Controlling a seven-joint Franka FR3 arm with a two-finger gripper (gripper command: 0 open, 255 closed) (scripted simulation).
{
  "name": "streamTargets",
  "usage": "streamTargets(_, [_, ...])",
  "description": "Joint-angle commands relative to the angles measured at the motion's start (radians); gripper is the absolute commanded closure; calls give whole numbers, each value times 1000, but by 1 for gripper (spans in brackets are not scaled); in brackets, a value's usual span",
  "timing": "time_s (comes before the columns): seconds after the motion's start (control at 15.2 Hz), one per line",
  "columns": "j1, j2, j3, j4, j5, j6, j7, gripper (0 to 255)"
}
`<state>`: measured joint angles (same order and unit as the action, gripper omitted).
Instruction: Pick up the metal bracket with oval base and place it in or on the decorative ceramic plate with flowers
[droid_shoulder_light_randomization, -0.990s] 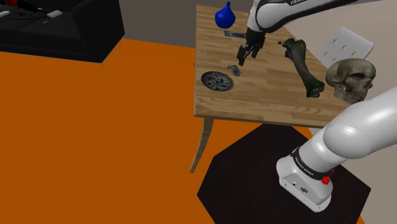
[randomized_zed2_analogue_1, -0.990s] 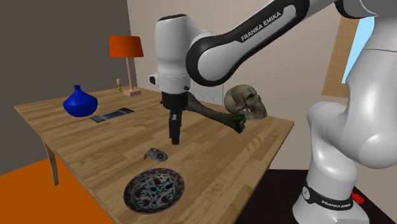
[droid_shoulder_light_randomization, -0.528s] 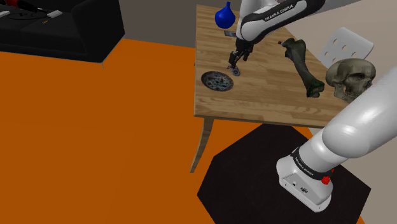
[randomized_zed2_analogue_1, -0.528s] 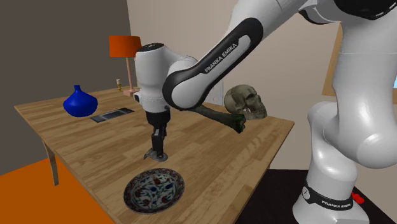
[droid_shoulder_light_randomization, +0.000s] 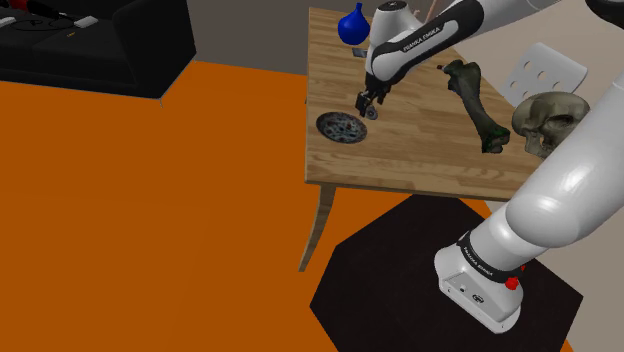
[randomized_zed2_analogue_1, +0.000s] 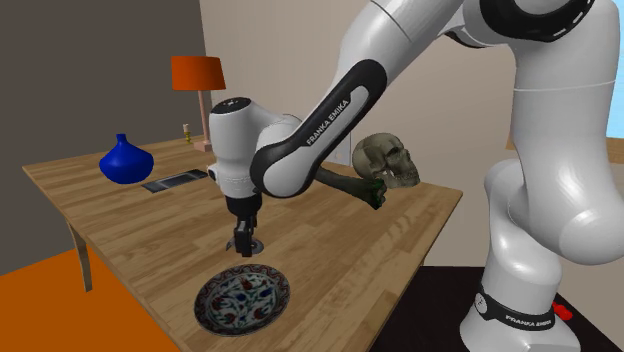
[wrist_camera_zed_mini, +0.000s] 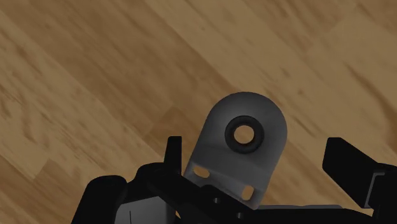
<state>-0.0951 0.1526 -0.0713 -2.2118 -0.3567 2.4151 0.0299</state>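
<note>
end effector (wrist_camera_zed_mini: 256, 147) fingers (wrist_camera_zed_mini: 347, 159) spread around grey bracket (wrist_camera_zed_mini: 216, 156).

Taking patterned plate (droid_shoulder_light_randomization: 341, 127) as reference, sitting on wooden table (droid_shoulder_light_randomization: 420, 165). Seeing gripper (droid_shoulder_light_randomization: 366, 103) low, just beside plate toward the shoulder view's upper right, down at small grey bracket (droid_shoulder_light_randomization: 372, 112); can't tell contact. Noting blue vase (droid_shoulder_light_randomization: 352, 24) well beyond plate, toward view's top. Noting dark bone (droid_shoulder_light_randomization: 470, 100) well apart from plate toward view's right, skull (droid_shoulder_light_randomization: 551, 122) and white chair (droid_shoulder_light_randomization: 540, 72) farther out on that side. Below plate, off the table: black mat (droid_shoulder_light_randomization: 350, 290) carrying stand (droid_shoulder_light_randomization: 482, 288). Left of plate: orange floor (droid_shoulder_light_randomization: 150, 220), black sofa (droid_shoulder_light_randomization: 100, 45) far upper left.
</note>
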Motion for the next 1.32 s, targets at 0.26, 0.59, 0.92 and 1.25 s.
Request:
streamTargets(0.26, [-3, 15, -3, -3, -5, 19, 2, 0])
streamTargets(0.59, [-3, 15, -3, -3, -5, 19, 2, 255])
streamTargets(0.92, [-2, 15, -3, -1, -4, 17, 3, 255])
streamTargets(1.25, [-3, 10, -4, 0, -6, 20, 3, 255])
